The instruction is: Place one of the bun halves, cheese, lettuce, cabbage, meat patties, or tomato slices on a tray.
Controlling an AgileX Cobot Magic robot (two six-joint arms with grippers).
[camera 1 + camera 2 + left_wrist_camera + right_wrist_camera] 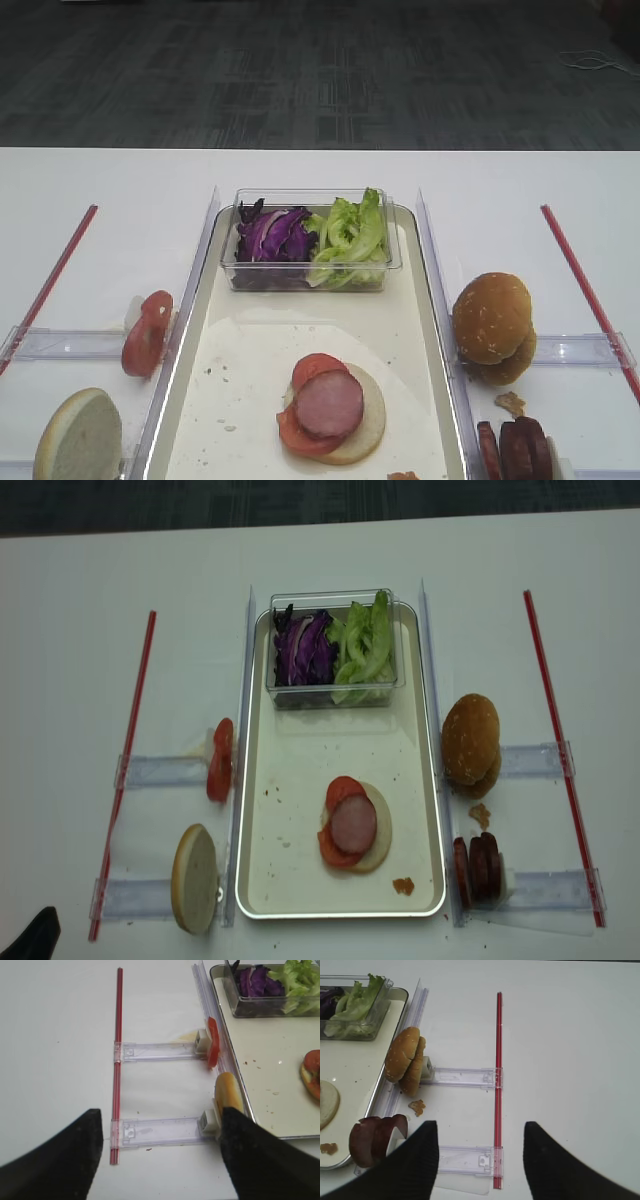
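Stack on the tray point(190, 330) has bun, tomato, patty; right gripper point(477, 1160), fingers spread and empty, is held still, high above the table and away from the meat patties point(372, 1140).

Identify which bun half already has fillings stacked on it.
The bun half lying flat on the tray, topped with tomato slices and a meat patty. The other buns stand bare on edge outside the tray.

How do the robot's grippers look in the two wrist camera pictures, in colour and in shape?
The right gripper has two matte black fingers, broad and tapering to rounded tips. The left gripper looks the same: two plain black fingers. No cables, markings or labels show on them. The arms behind them are out of view.
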